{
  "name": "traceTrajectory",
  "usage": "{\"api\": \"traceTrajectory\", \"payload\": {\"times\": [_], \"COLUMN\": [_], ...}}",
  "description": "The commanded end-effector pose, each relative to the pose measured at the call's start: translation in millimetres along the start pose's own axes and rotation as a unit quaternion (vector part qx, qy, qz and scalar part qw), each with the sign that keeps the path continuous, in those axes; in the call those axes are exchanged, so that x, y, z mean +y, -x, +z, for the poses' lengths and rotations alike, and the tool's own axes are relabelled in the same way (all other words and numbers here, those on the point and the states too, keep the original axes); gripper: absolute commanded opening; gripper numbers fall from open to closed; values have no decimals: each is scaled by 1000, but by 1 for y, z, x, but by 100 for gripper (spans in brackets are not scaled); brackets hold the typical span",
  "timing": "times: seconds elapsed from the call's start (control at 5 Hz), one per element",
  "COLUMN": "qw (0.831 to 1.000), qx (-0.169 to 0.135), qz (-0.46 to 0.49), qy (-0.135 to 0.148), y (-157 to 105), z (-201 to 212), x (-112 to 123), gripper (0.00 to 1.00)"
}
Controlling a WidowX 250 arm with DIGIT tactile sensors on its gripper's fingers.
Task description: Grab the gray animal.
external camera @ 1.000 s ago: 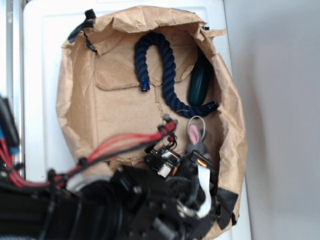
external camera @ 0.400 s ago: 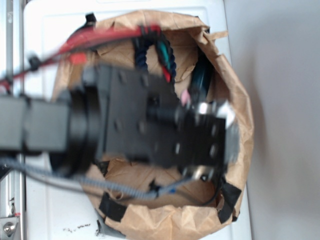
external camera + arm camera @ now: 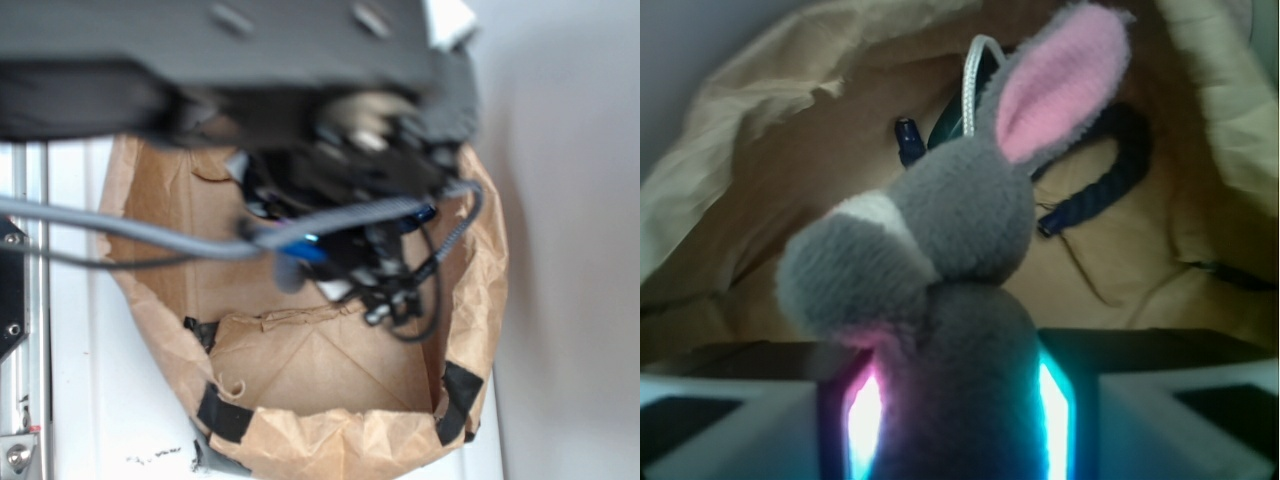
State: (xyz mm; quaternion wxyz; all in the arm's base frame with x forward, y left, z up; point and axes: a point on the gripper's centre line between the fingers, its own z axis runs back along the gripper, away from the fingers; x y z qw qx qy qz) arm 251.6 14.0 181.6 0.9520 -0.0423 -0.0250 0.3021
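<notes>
The gripper has gone up out of the bag, holding the donkey tight, rope at 1 o'clock below, so the grab looks done.

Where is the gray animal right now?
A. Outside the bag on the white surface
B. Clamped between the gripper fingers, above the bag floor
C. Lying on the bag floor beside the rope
B: the wrist view shows the gray animal squeezed in the gripper, with the dark blue rope on the floor of the paper bag beyond.

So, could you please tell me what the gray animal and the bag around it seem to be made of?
Gray animal: apparently plush fabric, matte and fuzzy, with a pink fleecy ear lining. Bag: looks like brown kraft paper, matte, creased and crumpled, with black tape on its rim.
</notes>
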Motion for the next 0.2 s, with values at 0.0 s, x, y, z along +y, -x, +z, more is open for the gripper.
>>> {"api": "traceTrajectory", "payload": {"times": [0.0], "qw": [996], "qx": [-90], "qz": [-3], "qy": [17], "y": [-4], "z": [26], "x": [5], "gripper": [0]}}
